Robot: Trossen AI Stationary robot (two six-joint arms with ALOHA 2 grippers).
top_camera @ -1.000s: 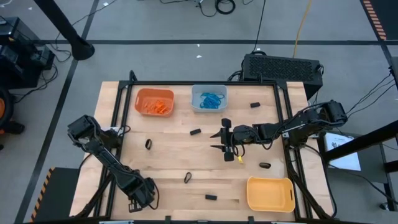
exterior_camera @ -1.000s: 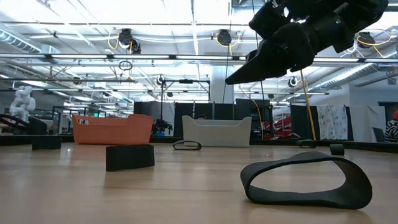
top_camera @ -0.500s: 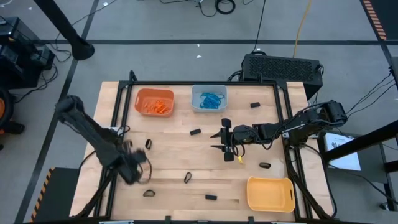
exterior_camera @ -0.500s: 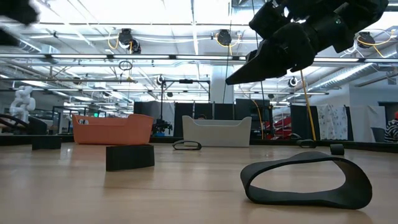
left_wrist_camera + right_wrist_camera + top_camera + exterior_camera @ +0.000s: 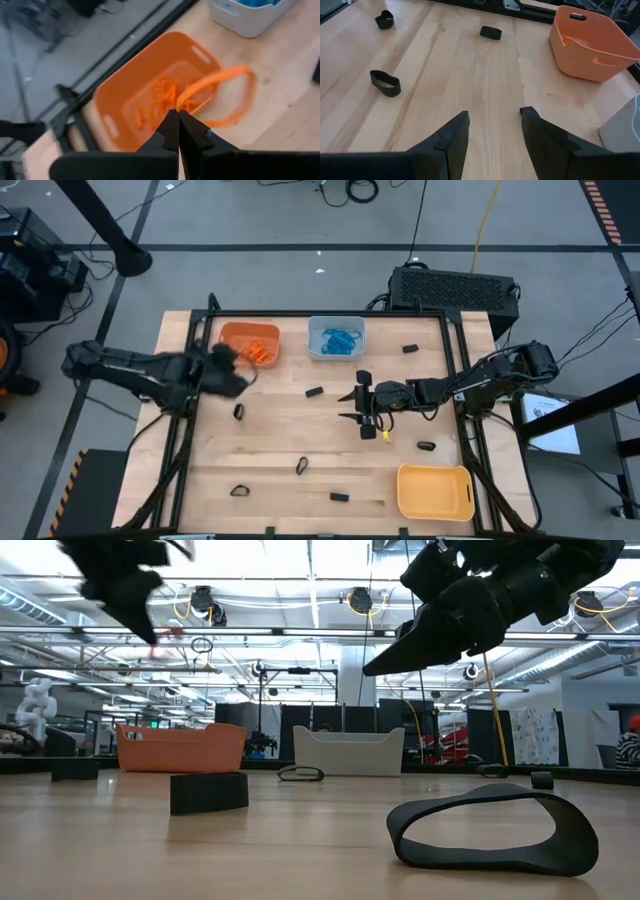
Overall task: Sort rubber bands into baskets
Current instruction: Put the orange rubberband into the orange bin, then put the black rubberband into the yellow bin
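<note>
My left gripper (image 5: 177,118) is shut on an orange rubber band (image 5: 225,80), which hangs just off the near rim of the orange basket (image 5: 115,100). From above, that gripper (image 5: 225,370) sits at the front left corner of the orange basket (image 5: 248,326), which holds orange bands. The pale blue-grey basket (image 5: 336,319) holds blue bands. The yellow basket (image 5: 435,492) stands at the front right. My right gripper (image 5: 358,402) hovers open over mid-table, nothing between its fingers (image 5: 452,135). Black rubber bands (image 5: 239,411) lie scattered on the wood.
More black bands lie at the front (image 5: 302,466), front left (image 5: 239,490) and right (image 5: 426,446). One big black loop (image 5: 490,830) lies close to the low camera. A black box (image 5: 455,285) sits behind the table's back right edge.
My left arm has swung from the table's front left corner up to the orange basket, carrying the orange band. A black band shows where it was. The right arm has not moved.
</note>
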